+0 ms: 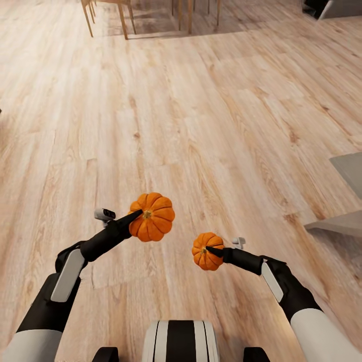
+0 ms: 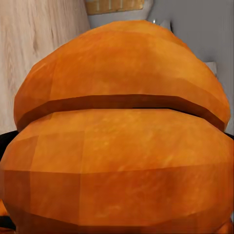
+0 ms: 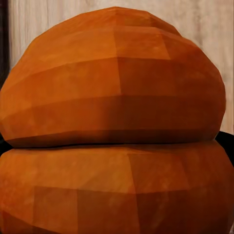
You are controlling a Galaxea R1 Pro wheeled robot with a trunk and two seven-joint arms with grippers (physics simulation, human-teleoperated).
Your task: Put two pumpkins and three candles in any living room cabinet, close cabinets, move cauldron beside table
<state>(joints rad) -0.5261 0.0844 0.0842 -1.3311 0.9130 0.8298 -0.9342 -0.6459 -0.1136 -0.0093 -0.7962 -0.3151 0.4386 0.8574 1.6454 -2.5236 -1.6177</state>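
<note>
L gripper [image 1: 137, 217] clamped on one pumpkin [image 1: 152, 216], R gripper [image 1: 211, 250] clamped on other pumpkin [image 1: 206, 251], both above wood floor [image 1: 201, 125].

No legible text, label, brand mark, number or sign is showing in any of the three views. The head view is presenting no readable marking on any surface. The left wrist view and the right wrist view are likewise presenting no lettering or numerals.
</note>
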